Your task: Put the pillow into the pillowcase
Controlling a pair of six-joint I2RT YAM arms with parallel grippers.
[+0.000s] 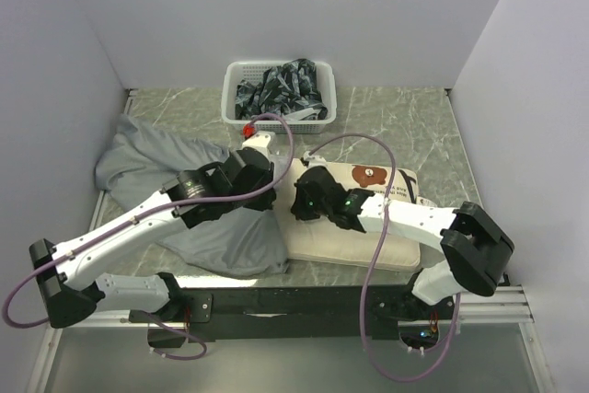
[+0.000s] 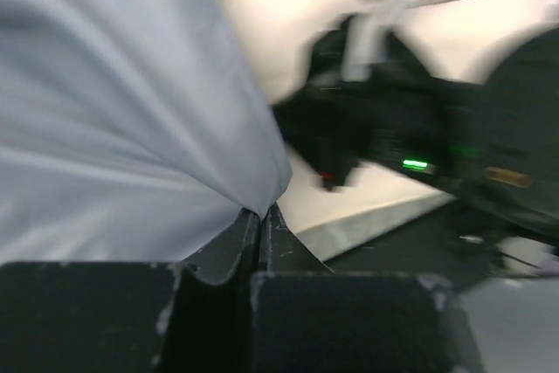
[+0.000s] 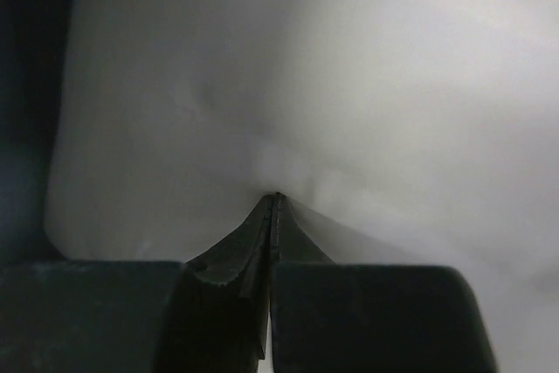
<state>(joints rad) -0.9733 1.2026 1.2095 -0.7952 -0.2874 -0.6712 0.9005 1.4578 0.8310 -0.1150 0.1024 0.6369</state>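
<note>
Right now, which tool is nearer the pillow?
Right. The right tool is shut on the pillow, touching it; the left tool pinches the pillowcase edge just off the pillow's left end.

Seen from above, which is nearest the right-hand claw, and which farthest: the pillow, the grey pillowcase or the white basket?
1. The pillow, pinched in the right gripper.
2. The pillowcase, just to its left.
3. The basket, at the far back.
</note>
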